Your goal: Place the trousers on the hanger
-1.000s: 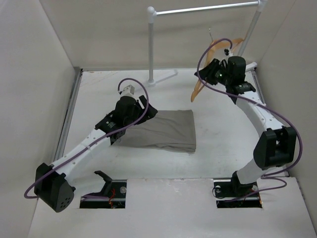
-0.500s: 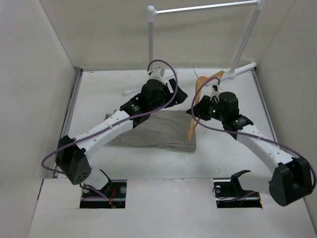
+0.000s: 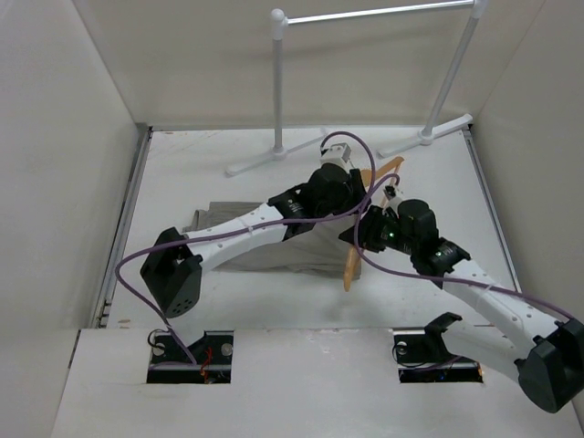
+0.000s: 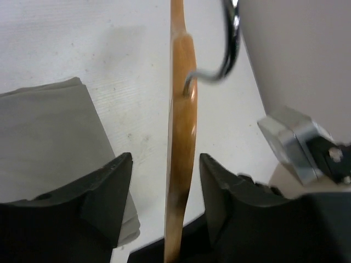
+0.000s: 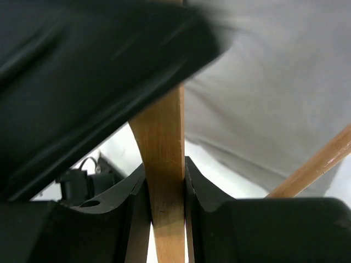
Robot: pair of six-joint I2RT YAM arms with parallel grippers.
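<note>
The tan wooden hanger (image 3: 350,266) is held tilted above the table at the centre right. My right gripper (image 3: 367,232) is shut on its wooden arm; in the right wrist view the wood (image 5: 164,164) sits tight between the pads and the crossbar (image 5: 321,160) runs off to the right. My left gripper (image 3: 354,193) is open, its fingers on either side of the hanger (image 4: 181,137) without touching it, with the metal hook (image 4: 230,49) just beyond. The grey-taupe trousers (image 3: 301,254) lie folded on the table, partly hidden under my left arm, and also show in the left wrist view (image 4: 44,137).
The white-and-silver clothes rail (image 3: 278,82) stands at the back, its feet on the table. Walls close in the left, right and back sides. My two arms cross close together over the right end of the trousers.
My left arm has swung right, from over the trousers to the hanger. My right arm has brought the hanger down from near the rail toward the table's centre.
</note>
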